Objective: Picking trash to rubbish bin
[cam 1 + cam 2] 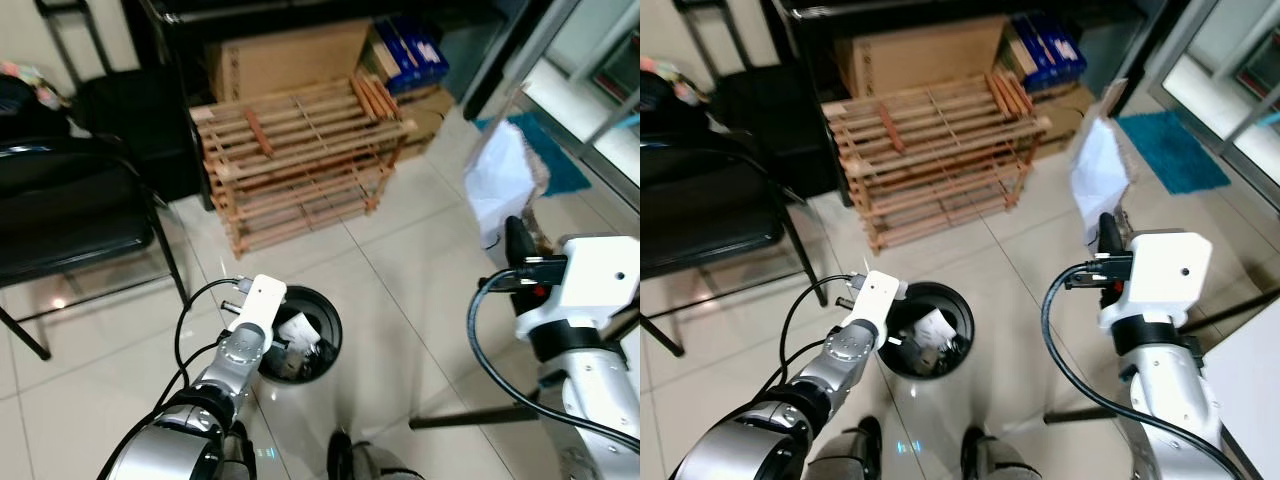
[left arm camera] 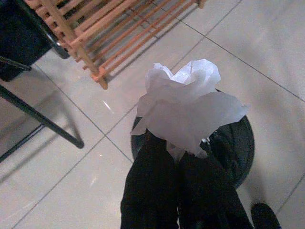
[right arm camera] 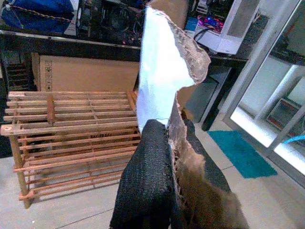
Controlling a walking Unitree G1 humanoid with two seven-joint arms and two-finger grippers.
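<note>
A humanoid robot looks down at a pale tiled floor (image 1: pixel 400 300). Just in front of its feet stands a small round black rubbish bin (image 1: pixel 329 325), open at the top, with crumpled paper already lying inside. The left gripper (image 2: pixel 177 160) hangs directly over the bin's mouth, its two black fingers pressed together on a crumpled white tissue (image 2: pixel 186 112); the tissue sticks out above the fingertips and sits above the bin opening. The right gripper (image 3: pixel 169 138) is raised out to the robot's right, well apart from the bin, its fingers clamped on a torn piece of brown cardboard with a white face (image 1: pixel 1098 165), held upright in the air. Beyond the bin, a low slatted wooden shoe rack (image 1: pixel 300 160) stands against a dark desk, with a large brown cardboard box (image 1: pixel 290 62) behind it. A black metal folding chair (image 1: pixel 70 225) stands to the robot's left. A teal floor mat (image 1: pixel 1170 150) lies to the far right, near a glass door frame.
</note>
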